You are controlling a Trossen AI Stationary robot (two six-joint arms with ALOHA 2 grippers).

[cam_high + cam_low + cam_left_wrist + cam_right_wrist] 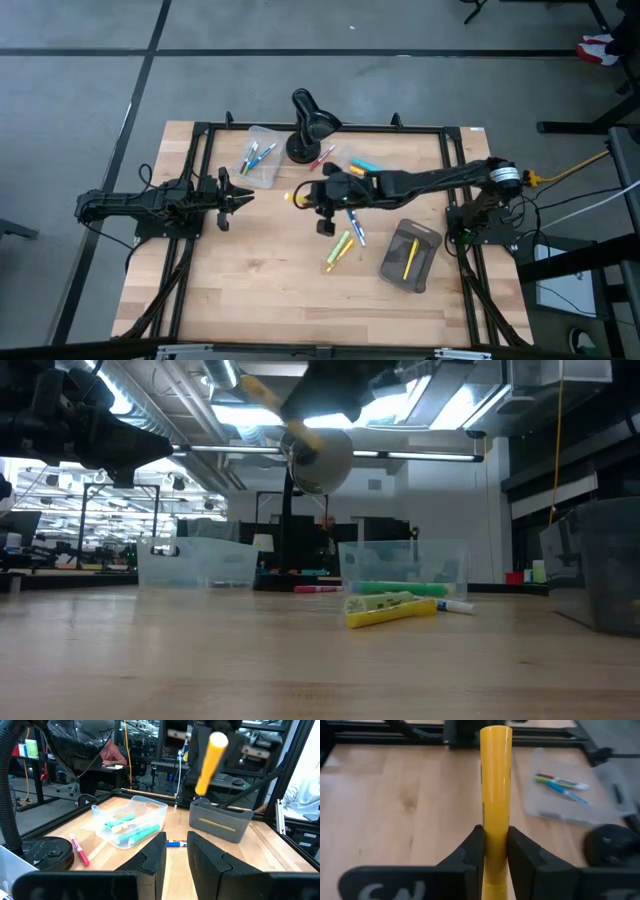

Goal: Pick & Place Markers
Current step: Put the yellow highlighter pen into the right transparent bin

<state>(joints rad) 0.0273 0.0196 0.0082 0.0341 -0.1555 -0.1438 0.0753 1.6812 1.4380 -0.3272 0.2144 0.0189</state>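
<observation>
- Holding one yellow marker (495, 795) in our right gripper (495, 847), jaws pinching it low on the barrel so most of the length is sticking out past the fingers (470, 851). Judging that grip is chosen to leave the free end clear for dropping into a bin.
- Right gripper (325, 195) is hanging above mid-table, lifted clear of the wood; the low view is showing the marker (268, 398) well off the surface, tilted.
- Our left gripper (237, 199) is waiting at the left side of the table (250, 290), jaws slightly parted with nothing between them (176, 851). It is looking across at the held marker (210, 762).
- Remaining markers are sitting in several spots:
  - a loose cluster (342, 247) of yellow, green and blue ones on the wood just below the right gripper in the high view;
  - a few in the clear bin (262, 157) at the far left;
  - one yellow marker inside the grey bin (409, 258) at the near right;
  - a red one (322, 158) beside the lamp base, and a blue and orange pair (364, 164) just right of it.
- Guessing the grey bin is the yellow target, since it is already holding a yellow one; cannot confirm.
- Obstacles: the black desk lamp (310, 125) is standing at the far edge between the clear bin and the right arm, so any swing toward the clear bin is passing near it. The loose cluster is lying between the gripper and the grey bin, but only at table level.
- People are sitting at desks in the room beyond, well apart from the table.
</observation>
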